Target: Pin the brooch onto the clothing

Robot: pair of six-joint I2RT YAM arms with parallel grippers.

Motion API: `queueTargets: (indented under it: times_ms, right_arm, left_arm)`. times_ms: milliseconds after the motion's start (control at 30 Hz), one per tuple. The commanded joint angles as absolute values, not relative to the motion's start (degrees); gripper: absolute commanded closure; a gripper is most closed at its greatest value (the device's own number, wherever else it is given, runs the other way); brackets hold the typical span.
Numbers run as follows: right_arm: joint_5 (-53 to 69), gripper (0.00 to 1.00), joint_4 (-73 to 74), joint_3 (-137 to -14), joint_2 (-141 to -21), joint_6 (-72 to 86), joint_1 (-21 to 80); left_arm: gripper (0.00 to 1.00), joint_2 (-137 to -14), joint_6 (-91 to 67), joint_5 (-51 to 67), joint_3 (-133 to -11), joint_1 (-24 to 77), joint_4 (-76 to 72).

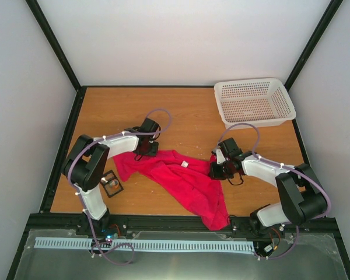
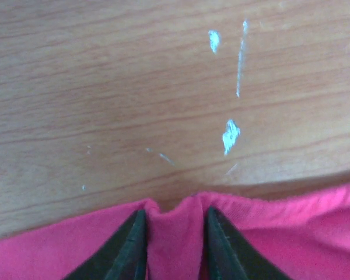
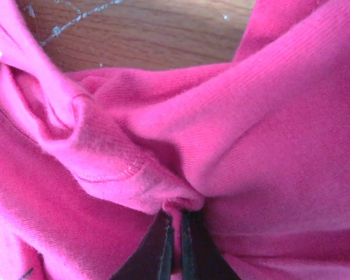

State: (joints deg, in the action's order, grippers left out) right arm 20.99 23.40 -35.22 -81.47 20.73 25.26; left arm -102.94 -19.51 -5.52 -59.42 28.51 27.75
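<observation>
One grip engaged: L gripper (image 2: 175,214) is closing on a hem fold of the T-shirt (image 1: 181,175), R gripper (image 3: 176,216) near-shut on a thin pleat. Shirt bunched mid-bench, tail over near edge. The brooch (image 1: 111,183) appears to sit in black case (image 1: 118,190) nr left edge. Draw the cloth apart evenly and low, keeping clear of the case.

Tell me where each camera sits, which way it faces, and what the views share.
Top external: above and behind the bases, looking down on the table, shirt and basket; left arm and right arm show.
Left wrist: low over the wood, facing along the left fingers, which are closing on the shirt's edge.
Right wrist: close in, facing along the right fingers, shut on a fold.
Shared: the red shirt, in all three.
</observation>
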Motion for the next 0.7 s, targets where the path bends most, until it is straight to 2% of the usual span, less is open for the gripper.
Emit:
queueTargets:
  times_ms: [0, 67, 100, 200, 467, 667]
  right_arm:
    - [19.38, 0.97, 23.01, -36.68, -81.61, 19.1, 25.2]
    - [19.45, 0.97, 22.19, -38.23, -82.38, 18.19, 25.27]
    - [19.8, 0.97, 21.3, -39.23, -82.63, 17.78, 25.23]
    - [17.51, 0.97, 21.55, -44.79, -83.3, 16.31, 25.21]
    - [5.72, 0.97, 26.75, -68.69, -80.38, 9.22, 25.22]
    - [5.43, 0.97, 25.88, -79.92, -71.44, 1.04, 25.22]
  left_arm:
    - [0.81, -106.85, -19.35, -7.09, -57.28, 28.65, 27.5]
    - [0.96, -106.36, -18.97, -8.22, -59.55, 28.65, 28.07]
    - [0.99, -105.66, -18.56, -8.73, -60.64, 28.65, 28.18]
    - [0.99, -102.24, -17.55, -12.46, -65.19, 28.65, 29.87]
    - [0.99, -87.07, -10.21, -19.46, -80.43, 28.65, 33.21]
    - [0.99, -73.1, -1.26, -16.13, -85.84, 28.61, 25.68]
